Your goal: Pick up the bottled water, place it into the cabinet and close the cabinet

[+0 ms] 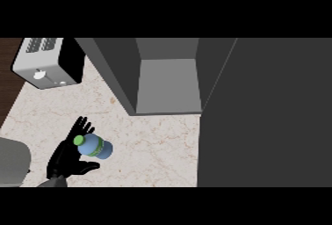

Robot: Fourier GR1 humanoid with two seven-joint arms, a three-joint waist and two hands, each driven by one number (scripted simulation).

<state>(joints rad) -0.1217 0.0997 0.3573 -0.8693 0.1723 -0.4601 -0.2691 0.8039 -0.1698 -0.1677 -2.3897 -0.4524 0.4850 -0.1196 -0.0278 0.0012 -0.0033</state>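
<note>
The bottled water (96,147) is a blue bottle with a green cap and a green band. It stands on the marble counter (156,145) at the lower left, its cap leaning to the left. My left hand (65,158) is right against the bottle's left side. Its fingers (81,126) are straight and point away from me, and its thumb (88,166) is spread out below the bottle, so the hand is open. The cabinet (167,83) stands open at the back centre, showing a bare grey shelf. My right hand does not show.
A silver toaster (44,61) sits at the back left. A tall dark panel (266,114) fills the right side of the view beside the cabinet opening. A rounded grey object (13,160) shows at the left edge.
</note>
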